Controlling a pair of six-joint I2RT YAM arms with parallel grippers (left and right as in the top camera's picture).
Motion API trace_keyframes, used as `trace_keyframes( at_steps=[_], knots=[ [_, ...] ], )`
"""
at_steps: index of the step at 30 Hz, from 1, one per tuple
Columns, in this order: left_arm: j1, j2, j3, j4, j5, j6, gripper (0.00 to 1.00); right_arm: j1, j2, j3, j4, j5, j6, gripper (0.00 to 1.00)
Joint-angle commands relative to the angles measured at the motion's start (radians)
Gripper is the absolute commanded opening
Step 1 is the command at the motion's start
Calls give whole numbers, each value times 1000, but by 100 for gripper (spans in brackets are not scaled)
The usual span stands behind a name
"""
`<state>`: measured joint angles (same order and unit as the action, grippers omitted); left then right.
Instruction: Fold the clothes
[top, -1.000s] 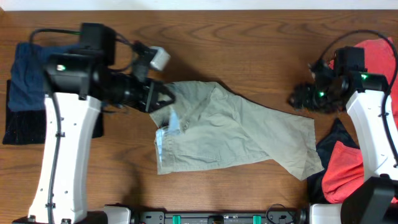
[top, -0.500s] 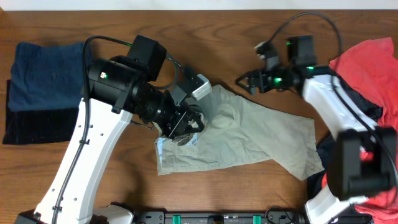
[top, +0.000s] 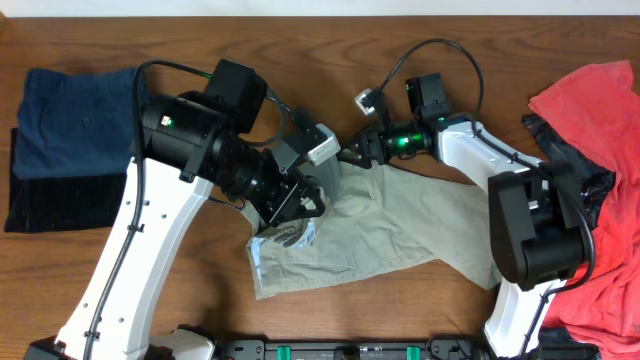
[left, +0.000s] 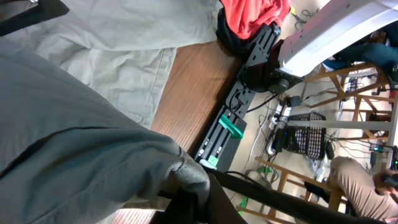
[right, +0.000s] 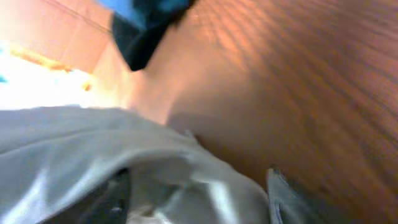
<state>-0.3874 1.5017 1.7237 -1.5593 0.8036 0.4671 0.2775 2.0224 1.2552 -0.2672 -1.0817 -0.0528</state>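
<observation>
Since half a second ago, the right gripper (top: 352, 155) has swung in to the top edge of the khaki shorts (top: 410, 225), close beside the left gripper (top: 297, 205). A red garment (top: 590, 95) lies to the right of it.

Left wrist: the fingers (left: 186, 202) pinch bunched shorts.

Right wrist, blurred: the fingers (right: 118, 193) are spread, with cloth between them.

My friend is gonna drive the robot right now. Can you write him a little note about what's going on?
The left gripper is shut on a bunch of the khaki shorts near the waistband.
The right gripper looks open at the shorts' top edge; its wrist view is blurry.
The shorts lie spread mid-table, not folded yet.
The navy garment and the black garment look folded at the left.
The red garment and the shiny black garment are heaped at the right.
Left to do: fold the shorts, then the heap.
</observation>
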Motion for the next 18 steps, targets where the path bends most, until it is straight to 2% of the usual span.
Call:
trace_keyframes(
  at_steps=[1,3,6,9,11,13,17,18],
  knots=[
    [-3,-13,15,-3,-6,23,6,7,7,0,-14,-166,-24,53],
    [-3,-13,15,-3,-25,23,6,8,7,0,-49,-216,-60,53],
    [-3,-13,15,-2,-38,23,6,13,7,0,-121,-217,-109,72],
    [-3,-13,15,3,-38,23,6,25,7,0,-160,-199,-152,76],
    [-3,-13,15,8,-38,22,6,38,7,0,-164,-170,-154,76],
    [-3,-13,15,8,-38,22,6,53,7,0,-164,-125,-154,63],
    [-2,-13,15,8,-39,23,6,80,7,0,-174,-14,-150,3],
    [-2,-13,15,8,-40,23,6,86,7,0,-186,40,-139,1]
  ],
)
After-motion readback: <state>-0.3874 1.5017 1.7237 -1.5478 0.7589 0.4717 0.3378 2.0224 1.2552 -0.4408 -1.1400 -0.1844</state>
